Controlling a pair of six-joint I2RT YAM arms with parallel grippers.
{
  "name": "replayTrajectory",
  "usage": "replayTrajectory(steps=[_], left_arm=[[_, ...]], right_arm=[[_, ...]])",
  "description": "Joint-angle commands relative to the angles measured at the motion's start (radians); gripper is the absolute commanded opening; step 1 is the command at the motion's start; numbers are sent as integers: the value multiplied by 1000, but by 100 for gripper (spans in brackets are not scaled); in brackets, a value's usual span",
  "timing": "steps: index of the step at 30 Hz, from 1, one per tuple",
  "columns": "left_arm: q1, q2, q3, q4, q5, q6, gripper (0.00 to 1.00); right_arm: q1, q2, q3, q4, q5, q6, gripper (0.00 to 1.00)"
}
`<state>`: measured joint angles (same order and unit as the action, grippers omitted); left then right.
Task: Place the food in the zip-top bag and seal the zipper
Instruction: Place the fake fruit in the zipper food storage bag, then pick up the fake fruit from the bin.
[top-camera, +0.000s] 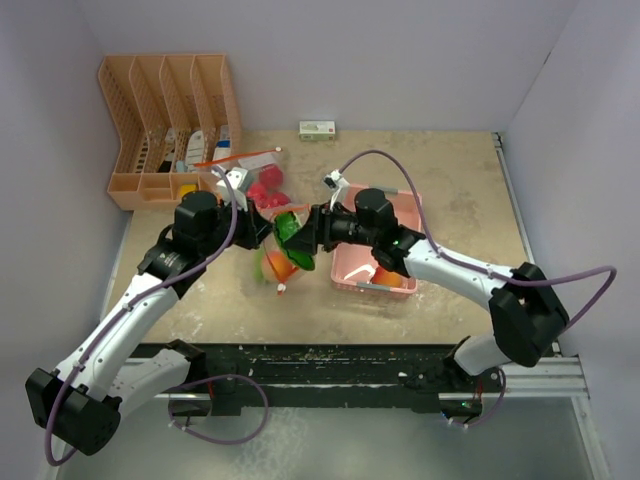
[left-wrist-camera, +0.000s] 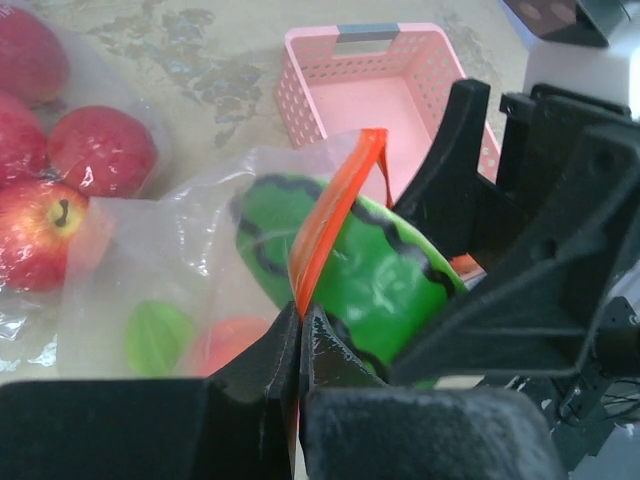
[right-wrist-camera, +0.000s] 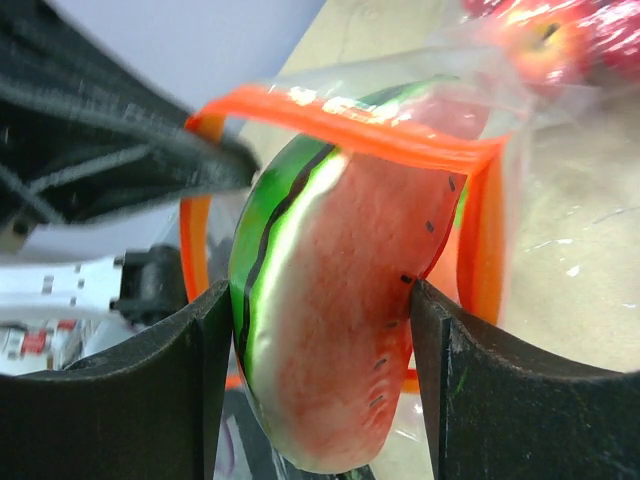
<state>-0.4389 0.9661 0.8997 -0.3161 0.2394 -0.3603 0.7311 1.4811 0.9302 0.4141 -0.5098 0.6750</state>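
The clear zip-top bag (top-camera: 262, 200) lies at mid-table, its orange zipper (left-wrist-camera: 335, 205) lifted. My left gripper (left-wrist-camera: 298, 318) is shut on that zipper edge and holds the mouth up. My right gripper (right-wrist-camera: 320, 300) is shut on the watermelon slice (right-wrist-camera: 330, 330), green rind to the left, red face to the right. The slice (top-camera: 290, 232) sits in the bag's mouth, ringed by the zipper (right-wrist-camera: 350, 125). Inside the bag lie a green piece (left-wrist-camera: 155, 338) and an orange peach (left-wrist-camera: 225, 345).
The pink plastic basket (top-camera: 345, 280) stands under my right arm with an orange piece (top-camera: 385, 277) in it. An orange file organizer (top-camera: 165, 125) stands at the back left. A small box (top-camera: 317, 130) lies by the back wall.
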Motion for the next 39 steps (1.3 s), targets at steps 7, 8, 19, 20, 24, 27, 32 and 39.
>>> replayTrajectory(steps=[7, 8, 19, 20, 24, 27, 32, 39], left_arm=[[1, -12, 15, 74, 59, -31, 0], [2, -12, 13, 73, 57, -31, 0], [1, -9, 9, 69, 52, -24, 0], [2, -10, 8, 69, 51, -25, 0], [2, -12, 5, 71, 54, -22, 0], [1, -13, 3, 71, 56, -20, 0], [2, -17, 3, 83, 70, -23, 0], [2, -26, -1, 71, 62, -11, 0]], right_arm=[[35, 25, 204, -207, 301, 28, 100], [40, 20, 201, -202, 297, 24, 100], [58, -227, 108, -376, 489, -48, 99], [57, -263, 91, -432, 538, -45, 99], [52, -359, 34, -647, 757, 2, 100], [37, -354, 28, -791, 870, 35, 99], [-68, -259, -19, -815, 817, 38, 100], [-115, -190, -71, -840, 803, 87, 100]])
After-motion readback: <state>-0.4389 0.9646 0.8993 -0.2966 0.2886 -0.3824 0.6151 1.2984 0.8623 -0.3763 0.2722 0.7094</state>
